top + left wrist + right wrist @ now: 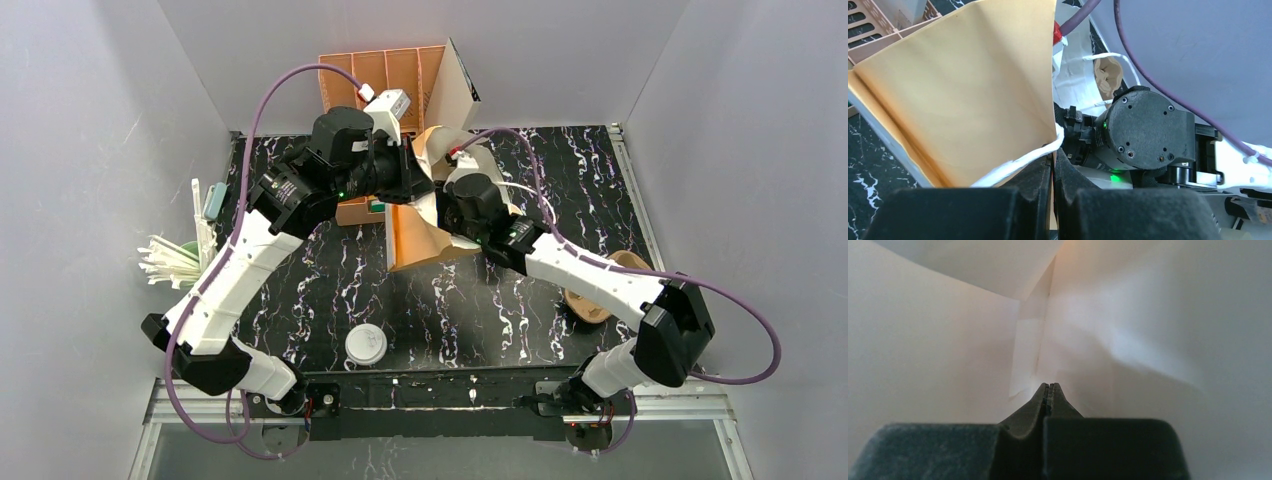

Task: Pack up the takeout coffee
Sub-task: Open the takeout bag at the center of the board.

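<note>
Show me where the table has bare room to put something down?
Bare tabletop lies in front of the paper bag, between the white lid and the right arm. The far right corner is bare too. The middle back is crowded: left arm, right arm, bag and brown organizer.

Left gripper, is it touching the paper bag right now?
Touching. The left wrist view shows the left gripper shut on the paper bag: a tan strip of its edge sits pinched between the fingers, just below the white cord handle.
</note>
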